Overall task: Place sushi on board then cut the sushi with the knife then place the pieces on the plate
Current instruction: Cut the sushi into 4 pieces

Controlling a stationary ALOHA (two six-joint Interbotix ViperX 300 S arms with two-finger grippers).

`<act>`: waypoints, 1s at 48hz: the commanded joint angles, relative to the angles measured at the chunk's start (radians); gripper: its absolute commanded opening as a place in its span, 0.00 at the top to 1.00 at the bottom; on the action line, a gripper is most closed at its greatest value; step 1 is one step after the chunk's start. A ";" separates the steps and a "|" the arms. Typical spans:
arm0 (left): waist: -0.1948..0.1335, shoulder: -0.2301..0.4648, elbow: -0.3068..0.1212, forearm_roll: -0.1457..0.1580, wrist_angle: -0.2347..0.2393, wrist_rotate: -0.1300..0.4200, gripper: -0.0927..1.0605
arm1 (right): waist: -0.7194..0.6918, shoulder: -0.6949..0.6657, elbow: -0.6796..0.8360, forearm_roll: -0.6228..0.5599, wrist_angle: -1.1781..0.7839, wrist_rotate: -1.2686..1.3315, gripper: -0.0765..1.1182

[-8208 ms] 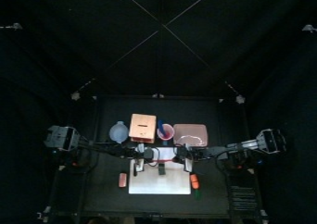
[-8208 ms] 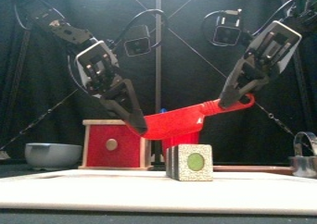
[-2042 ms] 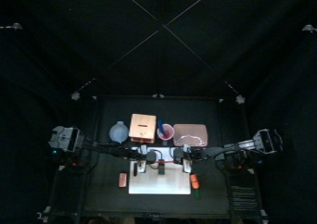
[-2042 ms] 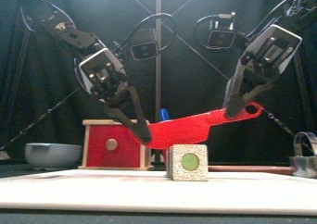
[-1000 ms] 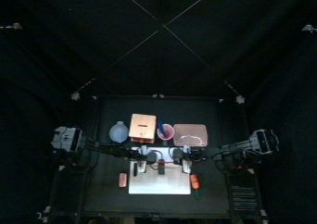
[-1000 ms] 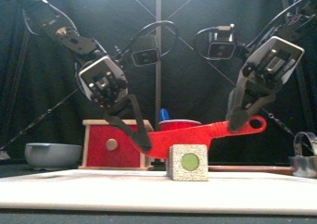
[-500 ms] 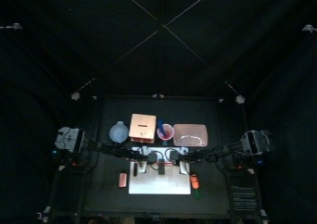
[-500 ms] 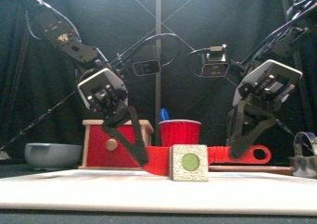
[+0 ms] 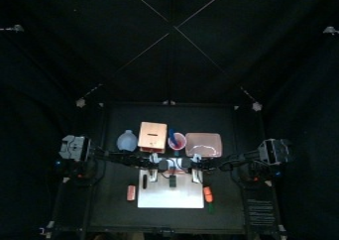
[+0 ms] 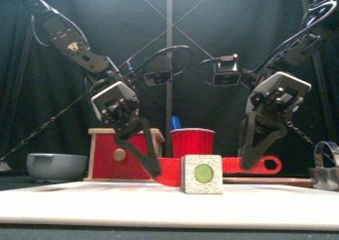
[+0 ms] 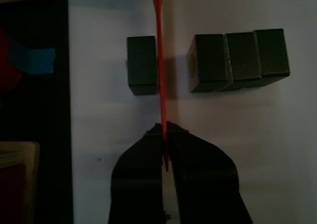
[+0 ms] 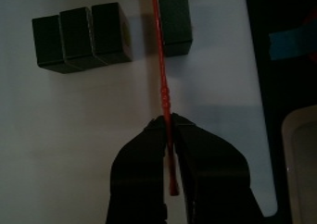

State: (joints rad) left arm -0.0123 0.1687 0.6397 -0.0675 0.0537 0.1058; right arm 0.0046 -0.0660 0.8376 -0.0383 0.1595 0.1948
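Since a second ago the red knife (image 10: 228,166) has dropped from above the sushi to a level line low over the white board (image 10: 79,200), and both arms have bent lower with it.

The first step is done: the sushi roll (image 11: 242,58) lies on the board, which sits at 6 o'clock on the tabletop. The cutting is in hand. In the wrist views the blade stands in a gap. One block (image 11: 144,63) is on its 12 o'clock side, apart from the rest, and three blocks are still joined on its 6 o'clock side. So I judge that one cut is as good as made and more are left. The last step is not begun — the pink tray (image 9: 203,143), at 1 o'clock from the board, shows no piece on it.

The arms come in from 9 and 3 o'clock and slope steeply down toward each other, almost as mirror images. The left fingers (image 11: 133,172) are pressed together on the blade end of the knife, and the right fingers (image 12: 209,168) are pressed together on its handle.
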 commanded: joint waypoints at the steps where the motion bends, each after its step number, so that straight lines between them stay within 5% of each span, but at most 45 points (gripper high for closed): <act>1: -0.003 -0.054 -0.023 0.003 0.000 -0.003 0.63 | 0.000 -0.061 -0.035 0.000 0.032 0.003 0.61; 16: -0.040 -0.178 -0.015 0.011 0.032 -0.005 0.63 | 0.034 -0.189 -0.072 0.006 0.152 0.005 0.61; 28: -0.110 -0.144 -0.020 -0.017 0.032 -0.005 0.63 | 0.084 -0.209 -0.058 0.063 0.147 0.005 0.61; 48: -0.121 -0.117 -0.018 -0.055 0.034 -0.006 0.63 | 0.103 -0.169 -0.043 0.094 0.106 0.006 0.61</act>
State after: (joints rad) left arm -0.1258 0.0583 0.6397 -0.1150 0.0905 0.0982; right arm 0.0997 -0.2240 0.8038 0.0522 0.2777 0.1994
